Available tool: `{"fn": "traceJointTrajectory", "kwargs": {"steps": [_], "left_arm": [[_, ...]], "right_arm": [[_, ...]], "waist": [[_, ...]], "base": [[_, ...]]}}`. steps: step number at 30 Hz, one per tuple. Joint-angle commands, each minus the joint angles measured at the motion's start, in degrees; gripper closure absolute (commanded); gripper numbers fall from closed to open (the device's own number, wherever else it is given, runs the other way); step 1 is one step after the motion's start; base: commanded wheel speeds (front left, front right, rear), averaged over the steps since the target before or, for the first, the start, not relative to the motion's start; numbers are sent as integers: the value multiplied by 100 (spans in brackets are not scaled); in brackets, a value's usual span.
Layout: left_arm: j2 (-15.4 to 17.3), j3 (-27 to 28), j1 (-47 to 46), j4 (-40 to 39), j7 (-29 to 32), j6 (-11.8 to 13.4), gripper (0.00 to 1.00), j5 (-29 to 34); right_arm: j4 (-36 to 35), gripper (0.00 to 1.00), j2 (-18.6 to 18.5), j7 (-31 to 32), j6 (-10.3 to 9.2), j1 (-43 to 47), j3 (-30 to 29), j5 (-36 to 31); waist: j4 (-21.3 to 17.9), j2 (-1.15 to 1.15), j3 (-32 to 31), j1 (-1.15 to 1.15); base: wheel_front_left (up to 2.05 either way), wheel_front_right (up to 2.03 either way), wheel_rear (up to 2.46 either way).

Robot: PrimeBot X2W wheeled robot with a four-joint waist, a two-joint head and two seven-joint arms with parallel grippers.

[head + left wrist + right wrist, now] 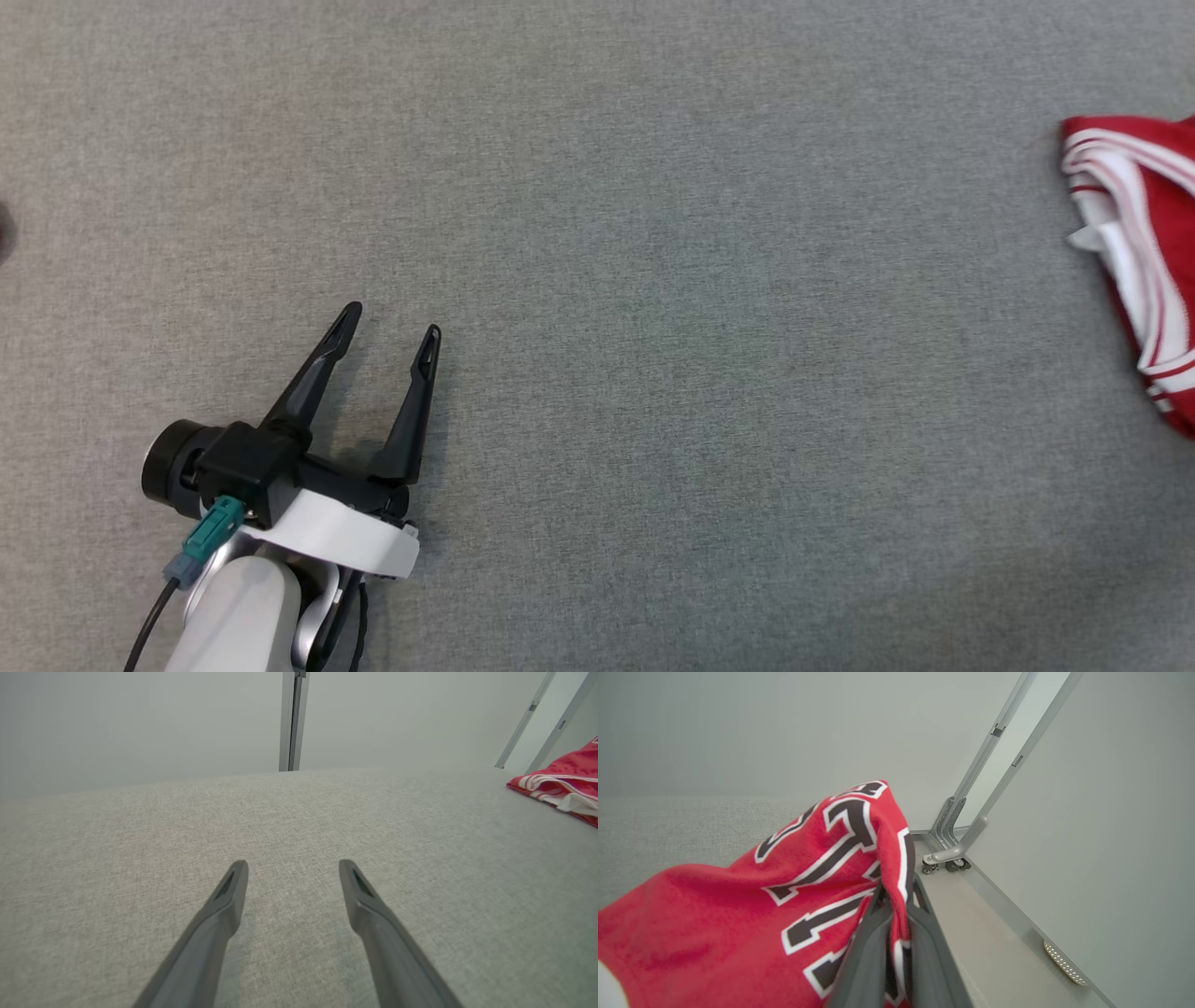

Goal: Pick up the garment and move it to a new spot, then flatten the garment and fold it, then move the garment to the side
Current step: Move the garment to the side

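Note:
The garment [1144, 252] is a red jersey with white stripes, lying bunched at the right edge of the head view on the grey cloth surface [653, 280]. In the right wrist view the garment [752, 905] shows black-and-white lettering, and my right gripper [896, 896] is shut on a fold of it, lifting that fold. My left gripper [390, 333] hovers over the lower left of the surface, open with nothing between its fingers. In the left wrist view the left gripper [293, 865] points across bare cloth, with the garment [560, 784] far off to the right.
Grey partition walls [1111, 812] on a metal frame with castor wheels [952, 858] stand past the surface's edge on the right. A metal post [292, 718] rises beyond the far edge in the left wrist view.

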Motion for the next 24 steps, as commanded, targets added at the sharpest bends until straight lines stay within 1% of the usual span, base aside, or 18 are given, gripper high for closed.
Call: {"fn": "traceJointTrajectory", "kwargs": {"steps": [1, 6, 7, 8, 9, 13, 14, 17, 20, 22, 24], "left_arm": [[45, 26, -112, -51, -10, -7, 0, -16], [70, 37, -71, -79, -10, -7, 0, -28], [73, 32, -76, -73, -10, -7, 0, -30], [72, 29, -83, -63, -10, -7, 0, -31], [66, 22, -91, -51, -10, -7, 0, -31], [49, 15, -111, -9, -10, -7, 0, -28], [49, 15, -111, -9, -10, -7, 0, -28], [30, 63, -98, 50, -10, -7, 0, -42], [-14, 157, -20, 121, -10, -7, 0, -40], [-60, 242, 21, 157, -10, -7, 0, -16], [-108, 326, 74, 213, -10, -7, 0, 7]], "right_arm": [[-100, 100, -112, 36, -2, -98, -163, -126], [-63, 100, -386, 134, -2, -216, -560, -426], [-8, 79, -468, 154, -2, -236, -657, -475], [80, 79, -541, 149, -2, -266, -703, -523], [184, 0, -605, 121, -2, -308, -761, -544], [671, 0, -863, -204, -2, -482, -895, -540], [671, 0, -863, -204, -2, -482, -895, -540], [1079, 0, -970, -482, -2, -671, -771, -424], [1436, 0, -936, -613, -2, -859, -344, -121], [1242, 0, -781, -624, -2, -963, 178, 272], [966, 0, -570, -623, -2, -759, 723, 746]], "waist": [[41, 0, 27, 0], [85, 0, 38, 0], [94, 0, 37, 0], [103, 0, 36, 0], [111, 0, 33, 0], [129, 0, 2, 0], [129, 0, 2, 0], [137, 0, -82, 0], [141, 0, -226, 0], [150, 0, -326, 0], [166, 0, -446, 0]], "base": [[0, 0, 0], [0, 0, 0], [0, 0, 0], [0, 0, 0], [0, 0, 0], [0, 0, 0], [0, 0, 0], [0, 0, 0], [0, 0, 0], [0, 0, 0], [0, 0, 0]]}}
